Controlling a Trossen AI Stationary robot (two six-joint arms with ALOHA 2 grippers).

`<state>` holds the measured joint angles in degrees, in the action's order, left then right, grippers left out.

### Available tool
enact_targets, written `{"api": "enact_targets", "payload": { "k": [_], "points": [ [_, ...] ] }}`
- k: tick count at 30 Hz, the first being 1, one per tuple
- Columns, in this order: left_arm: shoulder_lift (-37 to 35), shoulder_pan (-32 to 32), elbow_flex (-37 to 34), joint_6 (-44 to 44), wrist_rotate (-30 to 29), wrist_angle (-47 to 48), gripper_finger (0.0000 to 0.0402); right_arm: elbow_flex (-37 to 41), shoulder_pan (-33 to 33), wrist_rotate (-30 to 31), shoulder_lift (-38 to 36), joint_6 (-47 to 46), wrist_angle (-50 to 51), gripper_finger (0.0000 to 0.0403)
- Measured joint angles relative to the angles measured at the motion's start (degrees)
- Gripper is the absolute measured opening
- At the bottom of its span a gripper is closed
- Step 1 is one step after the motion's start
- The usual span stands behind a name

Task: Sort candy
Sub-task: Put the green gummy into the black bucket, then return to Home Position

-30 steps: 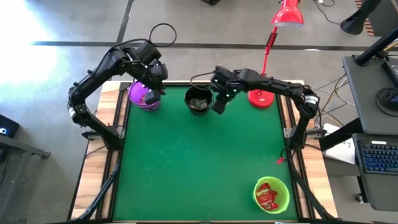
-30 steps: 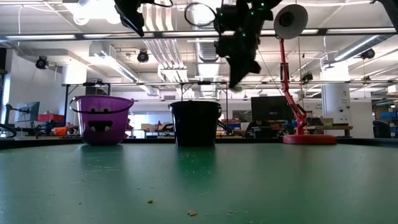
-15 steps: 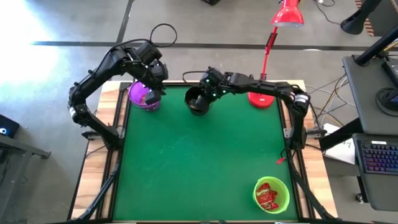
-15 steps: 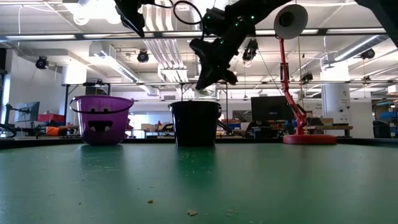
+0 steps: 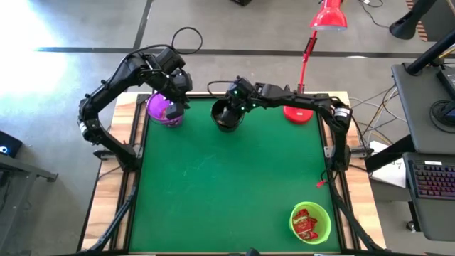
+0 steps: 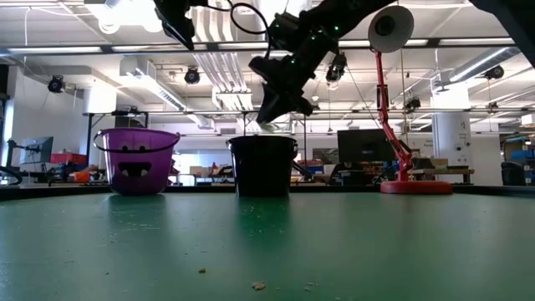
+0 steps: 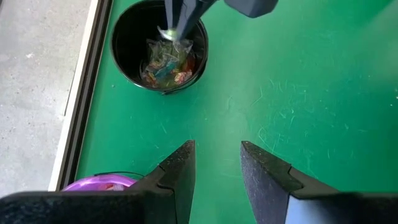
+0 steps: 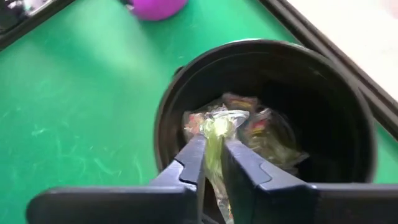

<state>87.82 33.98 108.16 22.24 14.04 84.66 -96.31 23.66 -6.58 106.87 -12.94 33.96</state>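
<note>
Item 1, my right gripper point(image 8: 211, 163): over the black bowl point(image 8: 348, 118), fingers nearly together, a greenish clear-wrapped candy point(image 8: 214, 134) pinched between the tips. Grip looks light; can't tell if it's letting go yet.

Item 2, candy in hand: judged v. light, crinkly, soft wrapper, slick film. Best taken across the body, not the twisted tail, which would likely slip or tear. Needs little squeeze.

Item 3, black bowl contents: small heap of clear-wrapped sweets point(image 7: 166, 65) w/ red, blue, green bits inside. Bowl sits at far edge of the green table point(image 5: 227, 185), btwn the purple bowl point(image 5: 164, 110) and red lamp base point(image 5: 300, 112).

Item 4, my left gripper point(image 7: 216, 163): parked above the purple bowl, fingers apart, nothing in them.

Item 5, green bowl point(image 5: 311, 222): near corner on my right, holds red-wrapped candy point(image 5: 306, 225).

View notes: both wrist views show the pinch itself. Left wrist view shows bowl contents from above. Low view point(image 6: 280, 109) gives height above the rim but hides all contents. High view alone shows the green bowl.
</note>
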Motion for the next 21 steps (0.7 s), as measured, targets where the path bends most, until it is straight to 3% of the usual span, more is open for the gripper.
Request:
{"api": "enact_targets", "payload": {
  "k": [11,15,21],
  "points": [
    [-0.41,-0.01,0.0,-0.01,0.0,1.04,0.011,0.0,-0.01,-0.93,-0.38,0.01,0.13,0.0128],
    [-0.9,0.0,0.0,-0.08,0.0,2.54,0.011,0.0,-0.05,-1.34,-2.76,-0.33,1.52,0.0141],
    [-3.9,-0.02,0.0,-0.44,0.02,3.49,0.011,0.0,-0.18,-3.02,-10.75,-7.92,11.68,0.0144]
  ]
}}
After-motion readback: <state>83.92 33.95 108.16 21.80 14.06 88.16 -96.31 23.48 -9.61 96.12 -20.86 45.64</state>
